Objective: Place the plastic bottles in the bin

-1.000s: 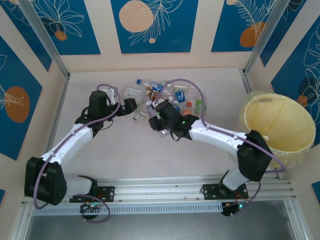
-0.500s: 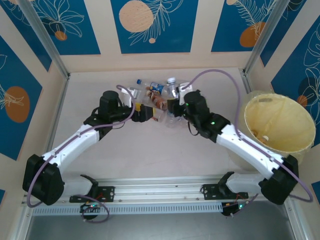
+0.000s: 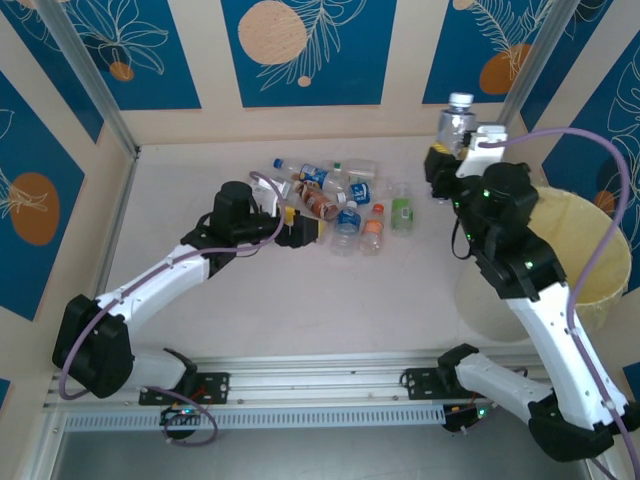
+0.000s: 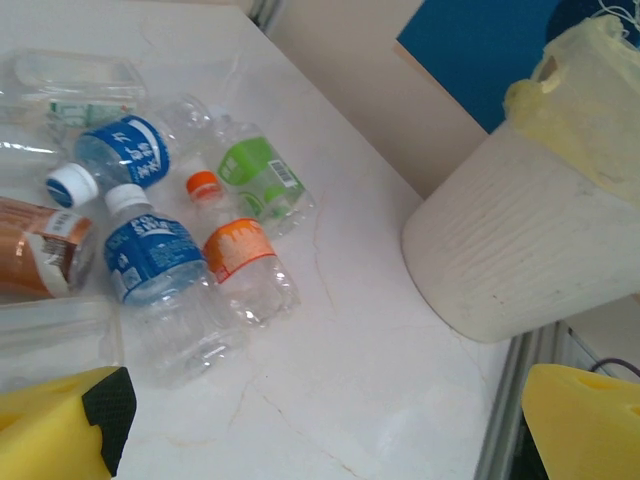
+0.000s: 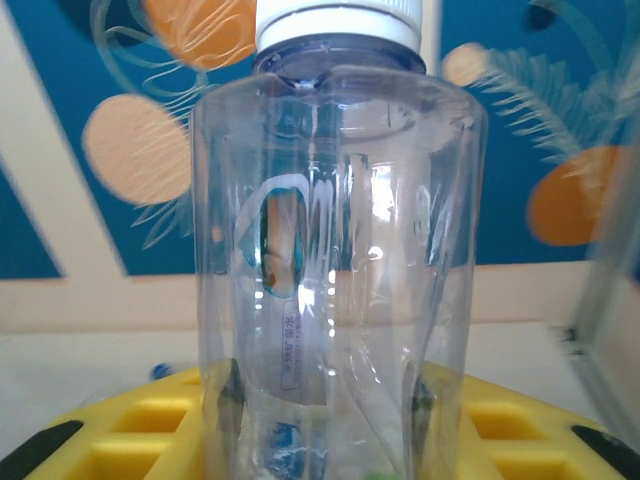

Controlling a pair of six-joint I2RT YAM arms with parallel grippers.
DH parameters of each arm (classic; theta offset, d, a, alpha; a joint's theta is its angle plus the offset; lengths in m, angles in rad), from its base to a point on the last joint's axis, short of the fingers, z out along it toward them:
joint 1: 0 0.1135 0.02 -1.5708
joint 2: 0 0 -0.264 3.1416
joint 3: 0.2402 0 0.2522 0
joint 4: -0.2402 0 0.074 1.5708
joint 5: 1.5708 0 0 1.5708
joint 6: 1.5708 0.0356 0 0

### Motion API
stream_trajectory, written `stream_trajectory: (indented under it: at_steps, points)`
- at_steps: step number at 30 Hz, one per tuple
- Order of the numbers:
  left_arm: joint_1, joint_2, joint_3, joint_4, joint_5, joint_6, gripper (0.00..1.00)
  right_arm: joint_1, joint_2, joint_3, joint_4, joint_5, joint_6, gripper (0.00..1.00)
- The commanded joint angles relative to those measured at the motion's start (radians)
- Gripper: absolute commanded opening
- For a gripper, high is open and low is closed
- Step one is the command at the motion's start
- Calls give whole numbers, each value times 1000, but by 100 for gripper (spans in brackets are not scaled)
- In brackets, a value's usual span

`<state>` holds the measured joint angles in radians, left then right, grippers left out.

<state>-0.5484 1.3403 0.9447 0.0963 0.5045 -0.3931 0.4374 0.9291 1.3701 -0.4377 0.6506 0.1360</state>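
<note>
While the right hand (image 3: pixel 445 152) is clamped on an upright clear plastic bottle with white cap (image 3: pixel 457 118), held high near the large round pale-yellow bin (image 3: pixel 592 214), the left hand (image 3: pixel 306 231), jaws apart, hovers by the other small bottles (image 3: pixel 345 200) on the white surface (image 3: pixel 300 300).

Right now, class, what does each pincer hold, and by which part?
The right pincer grips a clear white-capped bottle by its lower body. The left pincer is open, holding nothing.

Clear glossy plastic bottle (image 5: pixel 330 250); ribbed matt bin (image 4: pixel 505 245); smooth marbled table (image 4: pixel 380 400)
</note>
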Motion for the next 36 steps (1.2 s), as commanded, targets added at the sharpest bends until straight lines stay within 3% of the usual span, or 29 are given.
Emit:
stream_trajectory:
  at_steps: [1, 4, 9, 14, 16, 18, 25, 29, 33, 34, 36]
  points:
    - [-9, -25, -16, 36, -82, 23, 100, -58, -30, 35, -92, 211, -125, 42]
    - [-9, -40, -34, 43, -131, 26, 100, -179, -71, 24, -85, 305, -160, 41]
    - [-10, -64, -73, 87, -202, 23, 100, -446, -118, -28, -107, 308, -139, 41]
    - [-9, -82, -113, 132, -270, 17, 100, -744, -59, -48, -320, 45, 107, 43]
    - [-9, -85, -112, 127, -286, 17, 100, -809, -58, -84, -331, -44, 177, 43]
    - [-10, -89, -110, 118, -295, 23, 100, -834, -68, -128, -308, -83, 217, 43]
    - [-9, -94, -94, 90, -338, 39, 100, -836, -53, -203, -412, -46, 329, 48]
    - [-7, -79, -88, 116, -335, 10, 100, -838, -98, -310, -378, 23, 365, 50]
    - [-7, -63, -68, 112, -330, 4, 100, -839, -112, -371, -373, 6, 391, 50]
    - [-7, -60, -66, 111, -330, 2, 100, -839, -112, -380, -377, -2, 396, 53]
    - [-7, -58, -65, 112, -333, -1, 100, -838, -113, -387, -393, -15, 408, 67]
